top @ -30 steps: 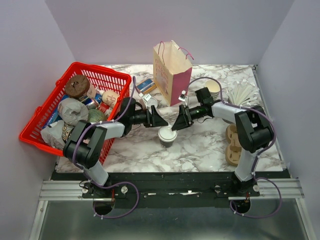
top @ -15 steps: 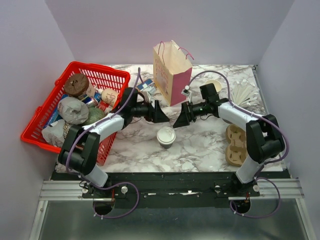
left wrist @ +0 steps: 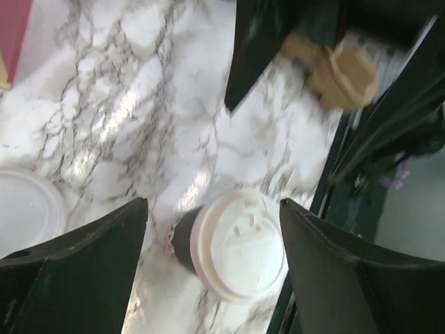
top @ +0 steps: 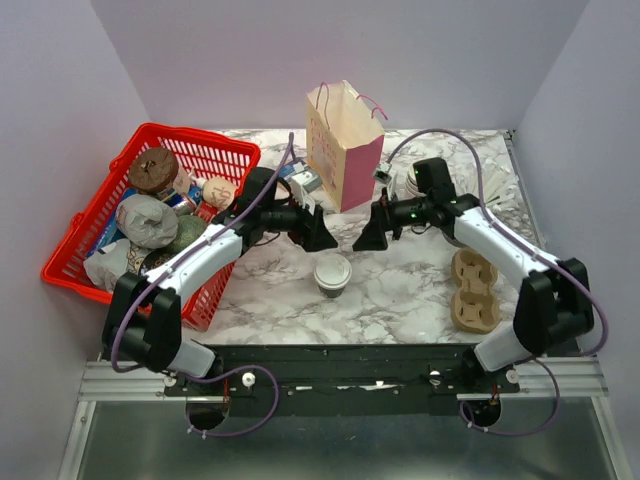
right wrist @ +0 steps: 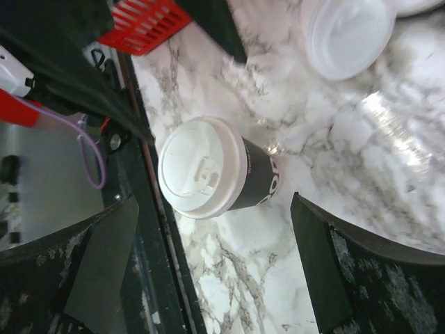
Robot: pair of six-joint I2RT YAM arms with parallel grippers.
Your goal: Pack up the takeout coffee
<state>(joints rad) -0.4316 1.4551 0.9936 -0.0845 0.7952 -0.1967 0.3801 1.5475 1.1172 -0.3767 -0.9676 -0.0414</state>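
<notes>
The left gripper and the right gripper face each other above the marble surface, each with its fingers spread apart and holding nothing. In the top view the coffee cup stands at about 5 o'clock from the left gripper and 7 o'clock from the right, touching neither; it is upright with its white lid on, so its long axis is vertical. Neither arm looks clearly nearer, and the paper bag stands at 12 o'clock from the coffee cup.
</notes>
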